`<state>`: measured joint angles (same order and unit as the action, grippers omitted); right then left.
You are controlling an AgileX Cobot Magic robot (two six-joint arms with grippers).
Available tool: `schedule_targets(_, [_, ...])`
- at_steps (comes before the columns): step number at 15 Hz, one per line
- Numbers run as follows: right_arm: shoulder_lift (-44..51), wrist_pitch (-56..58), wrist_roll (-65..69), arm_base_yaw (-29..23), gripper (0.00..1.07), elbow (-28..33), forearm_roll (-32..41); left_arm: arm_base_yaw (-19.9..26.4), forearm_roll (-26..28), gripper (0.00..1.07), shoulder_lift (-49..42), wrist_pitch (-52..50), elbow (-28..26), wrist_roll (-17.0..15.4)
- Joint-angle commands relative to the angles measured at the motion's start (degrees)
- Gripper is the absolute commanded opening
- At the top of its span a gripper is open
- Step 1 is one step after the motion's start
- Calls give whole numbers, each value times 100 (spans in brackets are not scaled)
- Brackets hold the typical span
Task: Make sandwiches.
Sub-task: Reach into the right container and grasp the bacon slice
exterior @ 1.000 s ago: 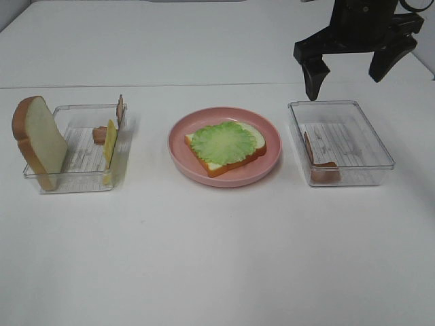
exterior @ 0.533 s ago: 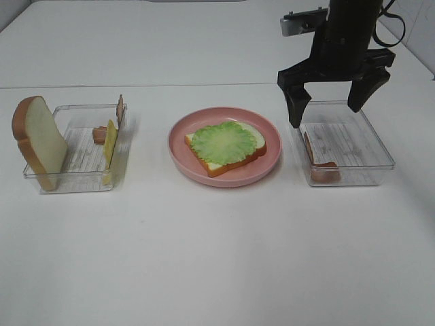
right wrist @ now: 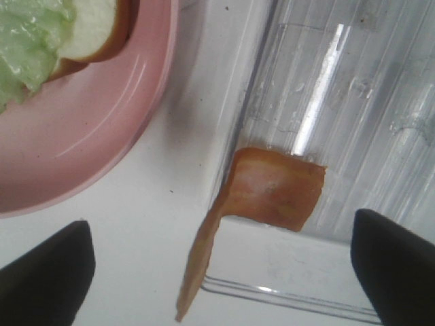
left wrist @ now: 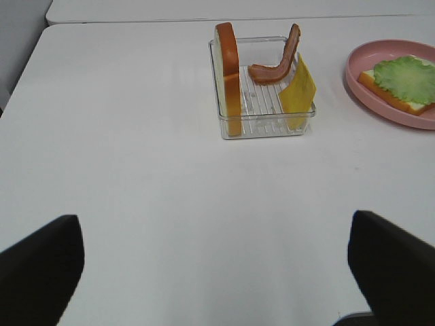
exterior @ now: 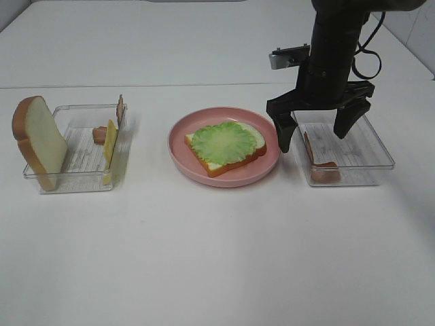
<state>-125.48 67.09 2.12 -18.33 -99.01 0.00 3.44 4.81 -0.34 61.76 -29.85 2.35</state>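
Observation:
The sandwich is a single toast slice (exterior: 255,139) topped with green lettuce (exterior: 223,142), lying on a pink plate (exterior: 182,160); the left wrist view shows it too, lettuce (left wrist: 406,70) uppermost. My right gripper (exterior: 311,139) hangs open over the left end of the right clear tray (exterior: 380,163), one finger outside the wall toward the plate. A bacon strip (right wrist: 272,193) leans on that tray's wall, between the open fingers (right wrist: 47,272). My left gripper (left wrist: 212,224) is open over bare table, out of the exterior view.
The left clear tray (exterior: 78,178) holds an upright bread slice (exterior: 37,139), a yellow cheese slice (exterior: 110,142) and bacon (exterior: 100,134). In the left wrist view that tray (left wrist: 262,129) stands ahead of the gripper. White table surrounds everything.
My right arm has come down low over the right tray. Its jaws stayed open. Food has not moved.

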Motion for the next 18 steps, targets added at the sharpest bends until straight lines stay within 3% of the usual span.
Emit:
schedule_targets(1, [-74,-92,-46,6,99,17,0,6,6,101,-92,-23,11,-11])
schedule_targets(5, [-172,-172,-57,6,99,17,-40,6,6,101,-92,-23,11,-11])
schedule_targets(8, [-172,-166,-57,6,91,17,-40,6,6,101,-92,-23,11,-11])
schedule_targets(9, [-172,-155,-52,6,72,17,-40,6,6,101,-92,-23,11,-11])
schedule_targets(12, [-172,-155,-40,6,44,17,-40,6,6,101,-92,-23,11,-11])
schedule_targets(13, [-172,-155,-40,6,26,17,-40,6,6,101,-92,-23,11,-11])
schedule_targets(16, [-172,-149,-29,6,0,17,-46,6,6,101,-92,-23,11,-11])
schedule_targets(18, [-172,-120,0,6,0,17,-57,6,6,101,-92,-23,11,-11])
